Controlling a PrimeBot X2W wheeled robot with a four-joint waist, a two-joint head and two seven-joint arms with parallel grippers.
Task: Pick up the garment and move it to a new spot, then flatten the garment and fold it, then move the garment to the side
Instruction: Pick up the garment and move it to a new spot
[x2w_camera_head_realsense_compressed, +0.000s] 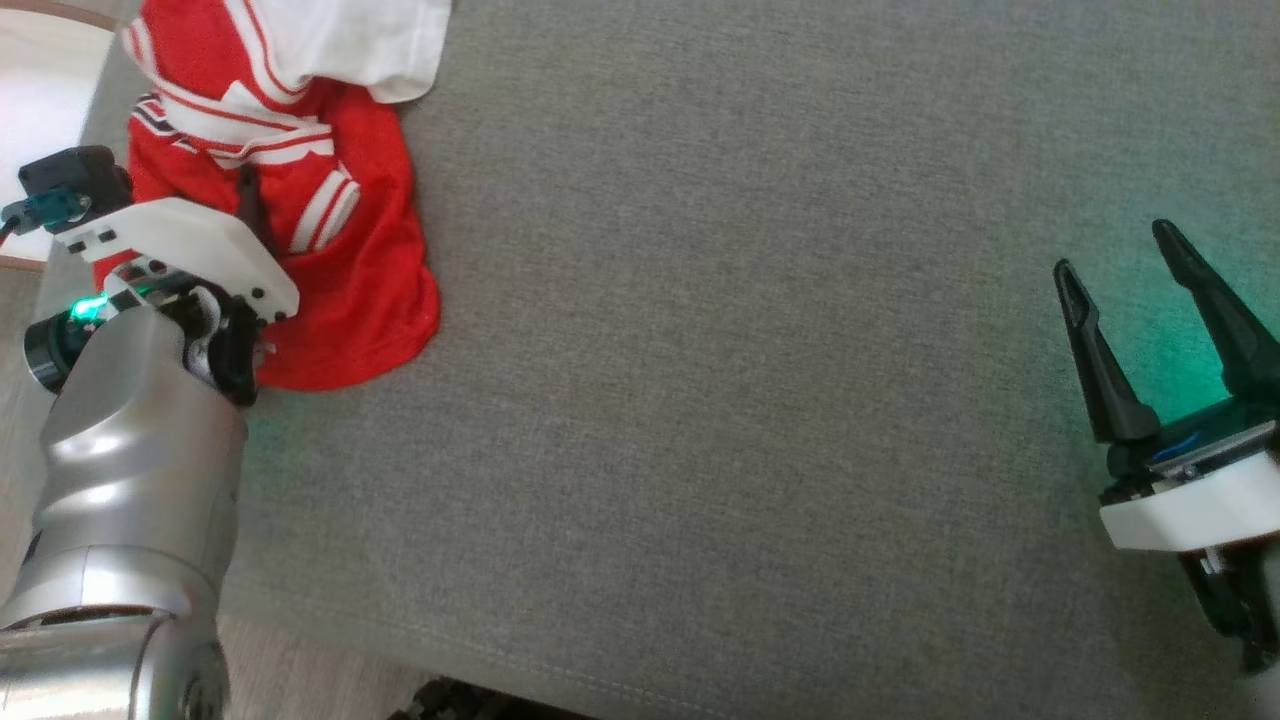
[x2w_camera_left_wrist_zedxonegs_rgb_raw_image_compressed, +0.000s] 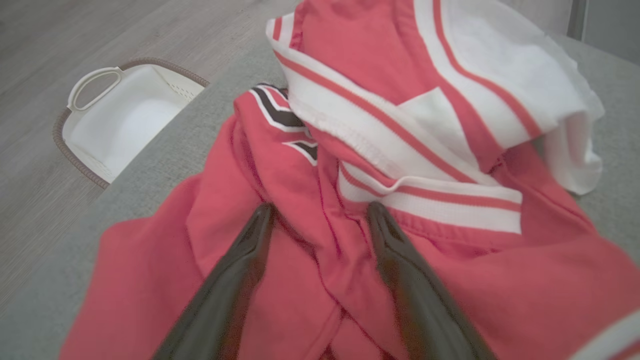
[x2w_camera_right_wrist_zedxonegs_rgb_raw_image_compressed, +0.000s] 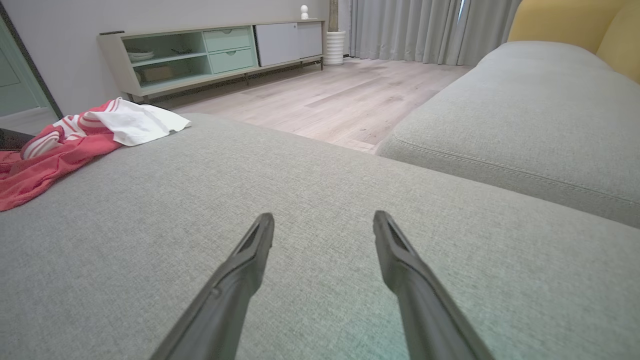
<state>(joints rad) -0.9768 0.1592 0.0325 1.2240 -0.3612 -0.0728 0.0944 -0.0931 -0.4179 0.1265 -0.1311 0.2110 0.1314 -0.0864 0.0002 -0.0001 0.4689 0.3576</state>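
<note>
The garment (x2w_camera_head_realsense_compressed: 340, 230) is a crumpled red piece with white stripes and a white part, bunched at the far left of the grey couch seat (x2w_camera_head_realsense_compressed: 750, 350). My left gripper (x2w_camera_left_wrist_zedxonegs_rgb_raw_image_compressed: 320, 210) is open right over it, a fold of red cloth (x2w_camera_left_wrist_zedxonegs_rgb_raw_image_compressed: 310, 200) lying between the two dark fingers (x2w_camera_left_wrist_zedxonegs_rgb_raw_image_compressed: 240, 265). In the head view one left fingertip (x2w_camera_head_realsense_compressed: 248, 195) pokes up over the white wrist housing. My right gripper (x2w_camera_head_realsense_compressed: 1115, 250) stands open at the far right over bare cushion, holding nothing. The right wrist view shows the garment (x2w_camera_right_wrist_zedxonegs_rgb_raw_image_compressed: 75, 140) far off to the left of the right gripper (x2w_camera_right_wrist_zedxonegs_rgb_raw_image_compressed: 324, 220).
A white basket (x2w_camera_left_wrist_zedxonegs_rgb_raw_image_compressed: 120, 120) with a brown rim sits on the wooden floor beside the couch's left edge. A second grey cushion (x2w_camera_right_wrist_zedxonegs_rgb_raw_image_compressed: 525, 115) lies to the right across a gap. A low sideboard (x2w_camera_right_wrist_zedxonegs_rgb_raw_image_compressed: 215, 50) stands against the far wall.
</note>
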